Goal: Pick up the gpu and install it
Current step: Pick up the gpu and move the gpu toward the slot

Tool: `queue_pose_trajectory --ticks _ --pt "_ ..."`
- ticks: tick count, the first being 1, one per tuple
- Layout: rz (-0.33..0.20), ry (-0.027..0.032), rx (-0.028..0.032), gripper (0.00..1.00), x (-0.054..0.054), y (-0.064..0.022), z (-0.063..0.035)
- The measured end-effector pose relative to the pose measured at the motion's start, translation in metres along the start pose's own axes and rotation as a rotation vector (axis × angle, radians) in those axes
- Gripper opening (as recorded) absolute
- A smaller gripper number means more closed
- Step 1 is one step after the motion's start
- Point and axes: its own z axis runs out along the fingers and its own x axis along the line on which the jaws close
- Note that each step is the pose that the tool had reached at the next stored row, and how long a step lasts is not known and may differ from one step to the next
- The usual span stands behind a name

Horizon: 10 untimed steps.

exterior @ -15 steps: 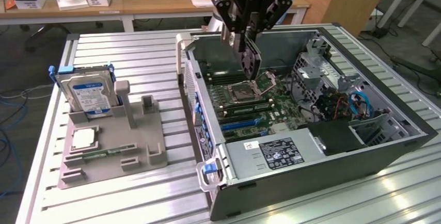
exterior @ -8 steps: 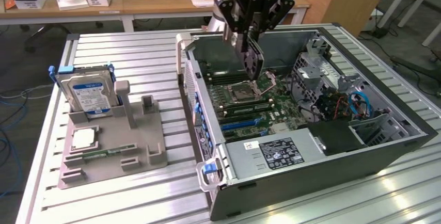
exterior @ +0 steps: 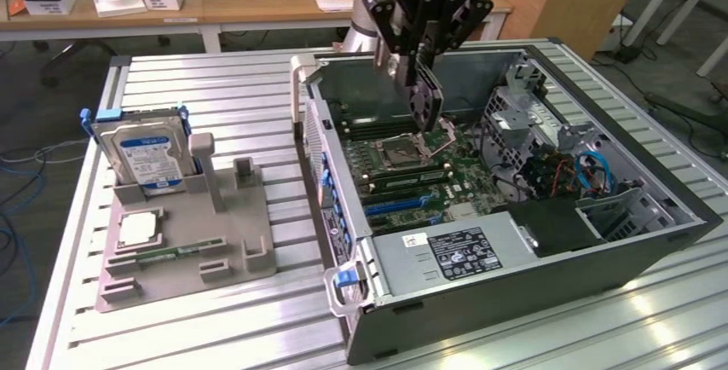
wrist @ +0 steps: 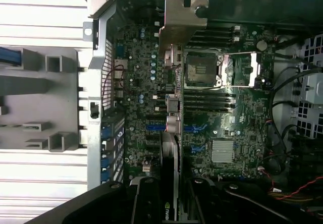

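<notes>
The gpu (exterior: 424, 95) hangs on edge above the open computer case (exterior: 637, 242), its black fan face showing in the exterior view. My gripper (exterior: 418, 65) is shut on its upper edge. In the wrist view the gpu (wrist: 173, 133) appears edge-on between my fingers (wrist: 146, 199), with its silver end bracket (wrist: 182, 19) at the far end, toward the case's rear wall. It hovers over the green motherboard (wrist: 237, 123), beside the CPU socket (wrist: 202, 68) and above the blue expansion slots (wrist: 194, 129). It is not touching the board.
A grey parts holder (exterior: 187, 242) at the exterior view's left carries a silver hard drive with a blue label (exterior: 146, 158), a CPU (exterior: 136, 229) and a memory stick (exterior: 170, 253). Inside the case are a power supply (exterior: 455, 255), drive cages (exterior: 517, 118) and loose cables (exterior: 592, 174).
</notes>
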Motion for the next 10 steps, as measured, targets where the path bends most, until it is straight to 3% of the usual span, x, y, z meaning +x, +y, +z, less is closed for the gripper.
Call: queue_pose_trajectory --ticks 10 --pt "0.0 0.0 -0.0001 0.26 -0.0071 -0.0001 0.0007"
